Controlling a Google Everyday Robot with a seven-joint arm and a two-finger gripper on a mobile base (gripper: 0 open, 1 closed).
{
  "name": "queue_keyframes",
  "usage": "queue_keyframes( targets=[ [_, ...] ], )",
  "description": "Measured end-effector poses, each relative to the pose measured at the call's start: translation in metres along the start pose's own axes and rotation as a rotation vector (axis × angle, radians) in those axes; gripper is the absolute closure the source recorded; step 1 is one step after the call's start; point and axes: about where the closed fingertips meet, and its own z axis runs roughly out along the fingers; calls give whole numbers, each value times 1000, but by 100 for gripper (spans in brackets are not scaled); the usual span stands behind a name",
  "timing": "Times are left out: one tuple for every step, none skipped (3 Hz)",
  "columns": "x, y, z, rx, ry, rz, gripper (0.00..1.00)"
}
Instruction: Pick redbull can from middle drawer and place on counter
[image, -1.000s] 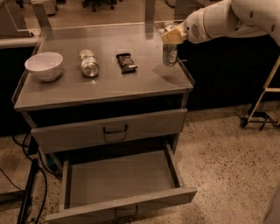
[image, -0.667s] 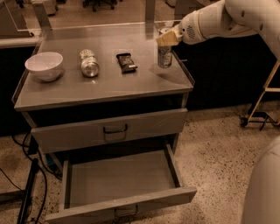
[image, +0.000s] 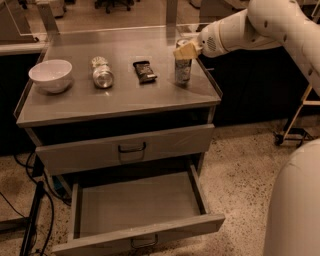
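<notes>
The redbull can (image: 183, 71) has come inward from the right rim of the table (image: 125, 96) and stands upright, my gripper (image: 186, 50) still clenched on its top. There's open room to its left, toward the dark packet (image: 144, 71).

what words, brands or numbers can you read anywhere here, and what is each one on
No text here can be read.
On the slim silver-blue drink can, upright on the grey steel counter with the gripper at its top: markings too blurred to read.
On the dark snack wrapper: print too blurred to read.
On the shiny silver can lying on its side: no legible label.
On the white bowl: none.
</notes>
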Motion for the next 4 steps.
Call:
queue_keyframes(
  targets=[
    [8, -1, 6, -7, 0, 11, 100],
    [8, -1, 6, -7, 0, 11, 100],
    [8, -1, 6, -7, 0, 11, 89],
    [8, -1, 6, -7, 0, 11, 65]
  ],
)
